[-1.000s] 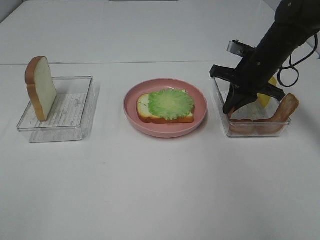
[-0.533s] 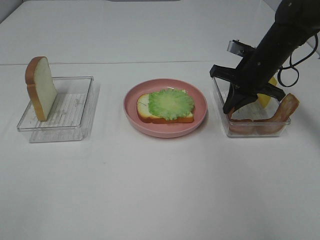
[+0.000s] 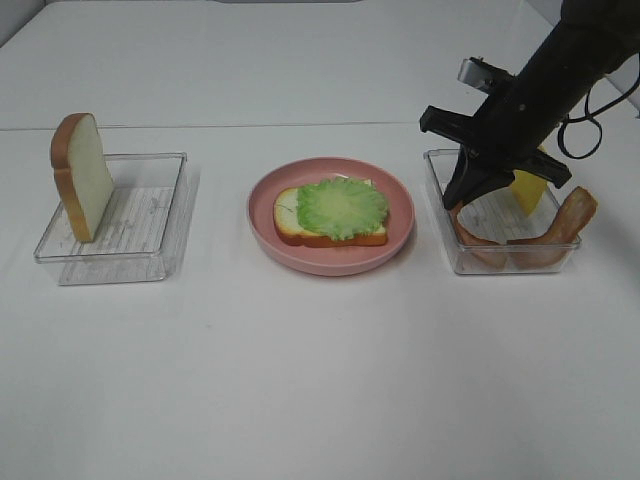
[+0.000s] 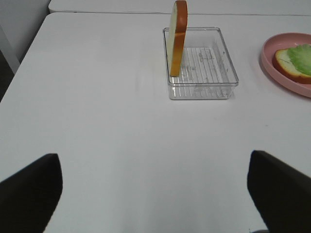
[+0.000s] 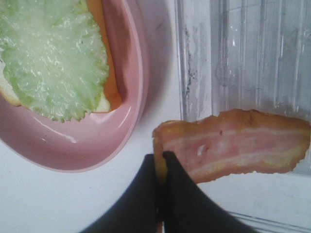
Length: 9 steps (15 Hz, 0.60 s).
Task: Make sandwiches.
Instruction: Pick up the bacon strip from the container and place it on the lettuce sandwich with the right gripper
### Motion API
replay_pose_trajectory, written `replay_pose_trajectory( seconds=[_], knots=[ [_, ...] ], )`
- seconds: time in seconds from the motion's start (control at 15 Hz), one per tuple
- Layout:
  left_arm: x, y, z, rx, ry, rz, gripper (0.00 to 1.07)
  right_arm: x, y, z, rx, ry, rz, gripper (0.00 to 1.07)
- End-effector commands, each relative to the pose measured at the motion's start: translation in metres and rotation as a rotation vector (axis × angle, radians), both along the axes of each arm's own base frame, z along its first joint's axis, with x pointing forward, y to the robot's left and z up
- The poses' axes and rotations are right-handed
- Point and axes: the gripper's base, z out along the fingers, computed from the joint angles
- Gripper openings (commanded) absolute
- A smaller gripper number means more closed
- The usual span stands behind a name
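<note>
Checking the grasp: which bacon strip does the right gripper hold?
The strip nearer the plate, one end pinched in the right gripper; the other strip leans at the tray's far end, untouched.

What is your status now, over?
Right gripper shut on bacon strip, at its tray. Left gripper open, holding nothing. Lettuce on bread, on plate. Nothing blocks the way.

Bright, even light is given from overhead, and the white table (image 3: 320, 380) is nearly washed out. Soft shadows are cast beside the pink plate (image 3: 330, 265). Glare is seen on the clear tray (image 5: 194, 58); the right tool (image 5: 161, 156) is rendered slightly blurred, the bacon strip (image 5: 233, 145) sharp
</note>
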Motion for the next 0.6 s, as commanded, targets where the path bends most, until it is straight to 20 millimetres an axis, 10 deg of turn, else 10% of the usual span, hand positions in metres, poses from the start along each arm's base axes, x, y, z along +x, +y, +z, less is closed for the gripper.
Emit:
replay_pose_trajectory(
  seconds=[0.07, 0.6],
  knots=[
    [-0.003, 0.0, 0.001, -0.004, -0.029, -0.003, 0.95, -0.001, 0.0, 0.002, 0.006, 0.006, 0.008, 0.0],
    [-0.003, 0.0, 0.001, -0.004, -0.029, -0.003, 0.95, -0.011, 0.037, 0.089, 0.401, -0.244, 0.038, 0.0]
  ],
)
